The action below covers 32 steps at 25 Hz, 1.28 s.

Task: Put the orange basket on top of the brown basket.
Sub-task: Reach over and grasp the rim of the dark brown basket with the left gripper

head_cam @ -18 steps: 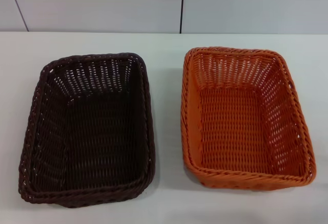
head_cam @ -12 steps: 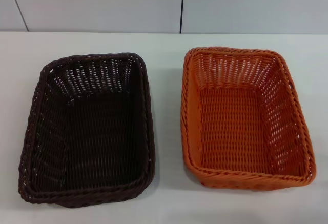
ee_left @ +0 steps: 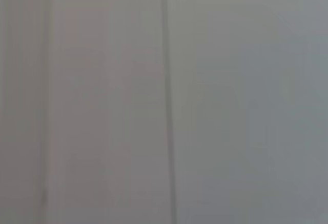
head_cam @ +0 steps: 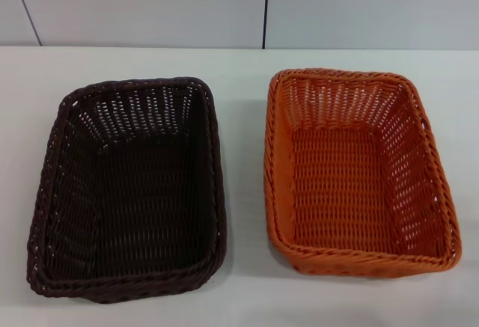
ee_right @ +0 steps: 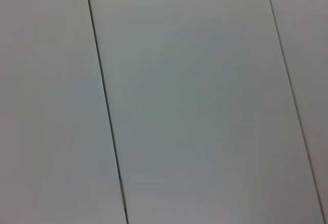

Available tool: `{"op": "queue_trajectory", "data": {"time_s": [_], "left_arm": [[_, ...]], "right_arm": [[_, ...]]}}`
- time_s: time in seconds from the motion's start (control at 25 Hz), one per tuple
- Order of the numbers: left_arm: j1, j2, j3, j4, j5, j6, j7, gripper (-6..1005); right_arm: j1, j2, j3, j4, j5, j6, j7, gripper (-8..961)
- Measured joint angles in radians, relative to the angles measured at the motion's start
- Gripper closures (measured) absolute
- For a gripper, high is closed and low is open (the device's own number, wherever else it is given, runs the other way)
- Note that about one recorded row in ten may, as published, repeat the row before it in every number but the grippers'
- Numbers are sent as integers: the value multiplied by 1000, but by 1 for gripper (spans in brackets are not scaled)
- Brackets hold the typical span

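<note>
nothing has moved: orange basket (head_cam: 358, 173) sits at three o'clock of brown basket (head_cam: 131, 188), untouched; my fingers are unseen, state unknown.

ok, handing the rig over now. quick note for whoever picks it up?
Grippers: neither the left nor the right gripper shows in any view; both wrist cameras see only plain panelled surfaces.
Things: the brown basket sits on the white table on the robot's left, the orange basket beside it on the right. A strip of bare table separates them. Both upright and empty.
Done: nothing; no stacking yet.
Left: grasp the orange basket, lift it, carry it left and set it on top of the brown basket.
</note>
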Motion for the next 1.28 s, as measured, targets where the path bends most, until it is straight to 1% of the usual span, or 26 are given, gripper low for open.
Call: {"op": "queue_trajectory", "data": {"time_s": [0.04, 0.08, 0.12, 0.16, 0.2, 0.28, 0.36, 0.44, 0.48, 0.56, 0.68, 0.72, 0.8, 0.84, 0.92, 1.12, 1.2, 1.24, 1.28], "left_arm": [[40, 19, -3, -121, 28, -83, 38, 222], [94, 44, -21, -277, 66, -231, 76, 223], [94, 44, -21, -277, 66, -231, 76, 224], [120, 56, -34, -357, 89, -321, 91, 225], [158, 69, -62, -467, 119, -440, 102, 226], [210, 79, -114, -627, 175, -615, 106, 228], [257, 73, -175, -786, 237, -812, 107, 229], [285, 61, -223, -904, 271, -983, 108, 231], [297, 53, -257, -979, 284, -1113, 109, 232], [300, 38, -329, -1101, 286, -1352, 110, 234], [280, 16, -408, -1221, 276, -1607, 122, 237], [277, 10, -417, -1241, 268, -1648, 130, 238], [267, -13, -429, -1281, 237, -1711, 174, 239], [263, -29, -433, -1291, 209, -1706, 214, 240], [259, -41, -433, -1295, 167, -1672, 261, 242], [244, -40, -398, -1262, -15, -1473, 385, 252], [231, -39, -393, -1265, -56, -1467, 449, 255], [220, -39, -401, -1272, -65, -1486, 472, 257], [202, -40, -433, -1284, -69, -1543, 487, 259]], "right_arm": [[1, 0, 0, -2, 0, 0, 0, 203], [2, 0, -1, -3, -1, 0, 0, 203], [3, 0, -1, -4, -1, 0, 0, 203], [4, 0, -1, -5, -2, 2, 0, 203], [5, 0, -1, -5, -3, 4, 0, 203], [8, 0, 0, -10, -9, 7, 0, 203], [12, -1, 5, -13, -11, 5, 0, 203], [18, -1, 8, -12, -11, 1, 0, 204], [22, -2, 9, -12, -10, -1, 0, 204], [29, -5, 11, -11, -9, -4, 0, 204], [37, -5, 12, -8, -8, -7, 0, 204], [41, -6, 12, -8, -8, -7, 0, 204], [44, -6, 12, -8, -8, -8, 0, 204], [45, -7, 12, -8, -9, -8, 0, 204], [45, -7, 12, -10, -10, -8, 0, 204], [48, -7, 10, -13, -13, -8, 0, 205], [48, -8, 8, -14, -13, -5, 0, 205], [48, -8, 7, -15, -14, -3, 0, 205], [49, -8, 6, -15, -14, -1, 0, 205]]}}
